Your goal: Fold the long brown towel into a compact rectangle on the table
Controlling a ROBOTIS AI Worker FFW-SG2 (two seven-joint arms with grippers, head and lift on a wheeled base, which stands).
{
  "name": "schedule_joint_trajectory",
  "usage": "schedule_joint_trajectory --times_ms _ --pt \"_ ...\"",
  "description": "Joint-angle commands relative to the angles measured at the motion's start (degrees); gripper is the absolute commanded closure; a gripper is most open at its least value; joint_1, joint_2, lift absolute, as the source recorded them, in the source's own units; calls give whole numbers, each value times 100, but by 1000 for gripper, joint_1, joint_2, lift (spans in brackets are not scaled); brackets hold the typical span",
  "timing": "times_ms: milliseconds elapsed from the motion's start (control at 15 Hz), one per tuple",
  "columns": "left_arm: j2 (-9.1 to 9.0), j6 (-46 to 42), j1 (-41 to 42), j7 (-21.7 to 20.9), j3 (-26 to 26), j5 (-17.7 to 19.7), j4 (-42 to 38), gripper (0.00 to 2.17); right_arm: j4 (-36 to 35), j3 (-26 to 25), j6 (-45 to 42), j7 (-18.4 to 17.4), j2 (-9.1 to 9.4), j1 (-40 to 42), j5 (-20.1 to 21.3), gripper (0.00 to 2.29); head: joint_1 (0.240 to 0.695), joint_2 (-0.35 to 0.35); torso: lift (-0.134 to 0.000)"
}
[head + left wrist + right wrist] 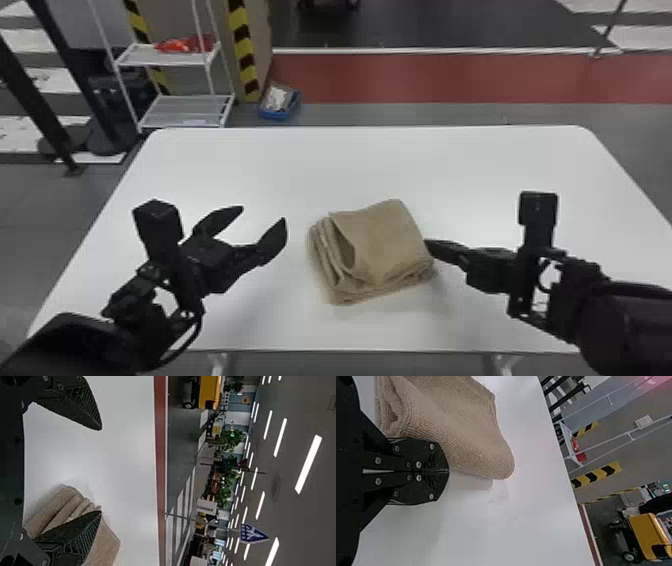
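The brown towel [380, 240] lies folded in a thick, slightly skewed stack near the middle of the table, its layered edges facing left and front. My left gripper [265, 215] is open, left of the towel and apart from it. In the left wrist view, my left gripper [101, 470] has its fingers spread, one in front of part of the towel [105, 544]. My right gripper [429, 243] is at the towel's right edge. In the right wrist view, the fingers of my right gripper [448, 471] are shut together beside the towel [466, 435]; whether they touch it, I cannot tell.
The white table [280, 160] extends around the towel on all sides. Beyond its far left corner stand a white wire rack [175, 102] and a blue box [280, 102] on the floor.
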Motion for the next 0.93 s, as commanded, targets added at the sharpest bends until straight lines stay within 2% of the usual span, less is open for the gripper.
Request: schedule_joint_trajectory --times_ms 0,133,533,667,867 --pt "11 -1 -31 6 -6 0 0 154 22 96 136 -56 15 -208 -4 2078 695 37 -120" --pt "29 -1 -40 -21 12 9 0 154 -409 52 206 -56 24 135 -57 2078 695 42 -120" --pt "37 17 -110 -29 -41 27 79 154 -1666 -695 -40 76 -20 1331 -566 2078 695 31 -120" --pt "2 17 -154 -21 -85 9 105 154 -1719 -642 -40 103 -20 1506 -742 2078 695 14 -120" --pt "2 17 -181 -12 -111 -9 123 154 -1631 -361 -532 85 59 1752 -742 2074 695 18 -120"
